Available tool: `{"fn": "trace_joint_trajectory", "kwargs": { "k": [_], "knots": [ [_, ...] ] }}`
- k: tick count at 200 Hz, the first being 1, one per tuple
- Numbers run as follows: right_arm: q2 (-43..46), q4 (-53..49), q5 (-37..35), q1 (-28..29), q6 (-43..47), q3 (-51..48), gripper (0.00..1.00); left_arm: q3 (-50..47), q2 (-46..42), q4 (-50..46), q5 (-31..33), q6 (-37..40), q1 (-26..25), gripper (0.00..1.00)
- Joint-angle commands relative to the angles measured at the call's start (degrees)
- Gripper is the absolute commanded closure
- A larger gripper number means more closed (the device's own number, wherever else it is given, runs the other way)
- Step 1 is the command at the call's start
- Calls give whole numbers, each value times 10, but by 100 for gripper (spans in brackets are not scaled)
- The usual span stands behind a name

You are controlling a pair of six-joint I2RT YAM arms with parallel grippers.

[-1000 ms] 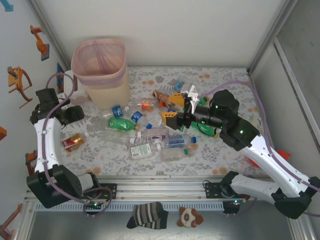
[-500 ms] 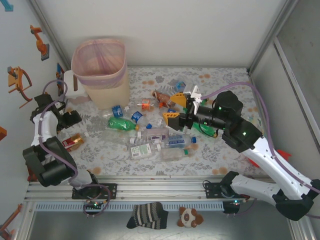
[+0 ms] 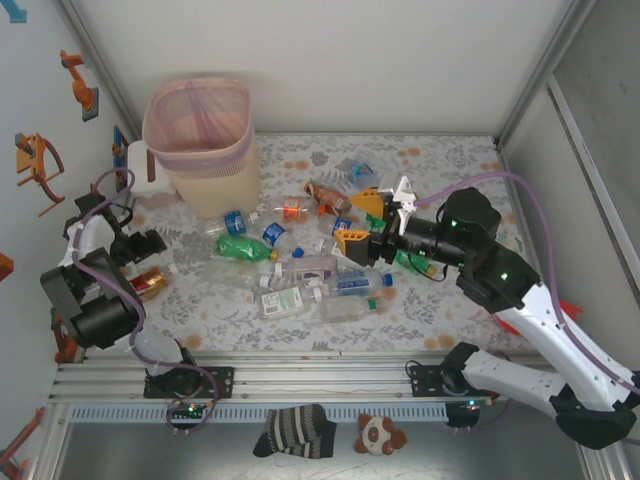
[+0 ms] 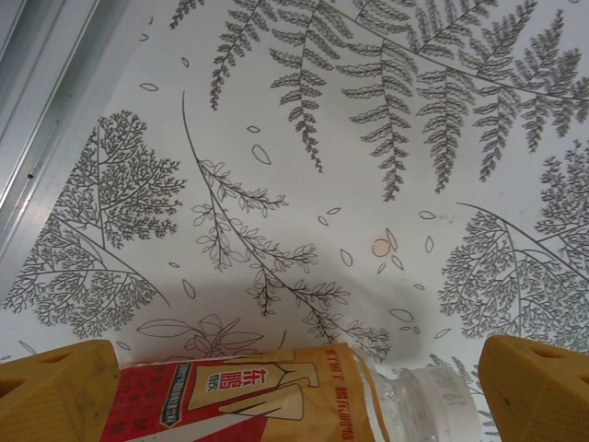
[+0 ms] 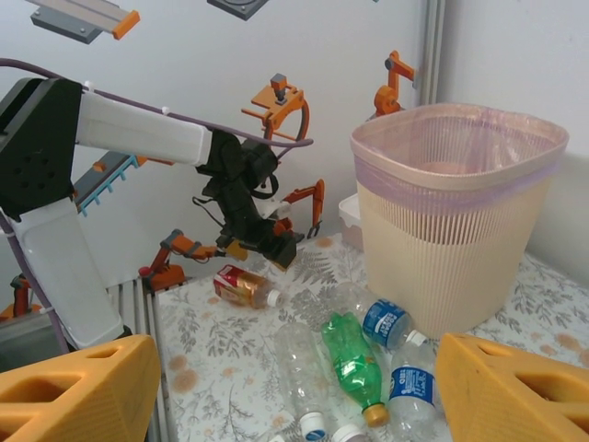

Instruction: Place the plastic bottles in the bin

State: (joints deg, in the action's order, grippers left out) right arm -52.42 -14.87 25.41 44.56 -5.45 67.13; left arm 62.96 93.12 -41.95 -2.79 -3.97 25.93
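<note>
My left gripper [image 4: 299, 354] is spread wide, its 2 orange fingers [image 4: 55, 391] set either side of a crushed bottle with a red and orange label [image 4: 239, 396] and a white cap [image 4: 442, 405]. That bottle lies on the fern-print table cover [image 4: 386, 110] near the left wall. My right gripper [image 3: 362, 222] hangs over the right side of the heap of plastic bottles [image 3: 310, 275], jaws parted with nothing between them. The bin [image 3: 215, 190], beige with a pink liner, stands upright at the far left of the table, well apart from the right gripper. 1 green bottle [image 3: 243, 248] lies just in front of it.
</note>
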Motion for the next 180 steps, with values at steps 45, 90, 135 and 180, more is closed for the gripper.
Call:
{"fn": "trace_joint_trajectory", "kwargs": {
  "k": [45, 90, 135, 180],
  "knots": [
    [33, -60, -23, 4, 43, 36, 22, -19, -11, -46, 32, 11, -42, 4],
    [45, -73, -25, 4, 51, 32, 21, -33, -25, -68, 36, 8, -60, 4],
    [49, -68, -22, 4, 50, 22, 21, -32, -46, -74, 23, -6, -63, 4],
    [54, -66, -25, 4, 53, 13, 21, -23, -30, -84, 3, -11, -71, 3]
  ]
}}
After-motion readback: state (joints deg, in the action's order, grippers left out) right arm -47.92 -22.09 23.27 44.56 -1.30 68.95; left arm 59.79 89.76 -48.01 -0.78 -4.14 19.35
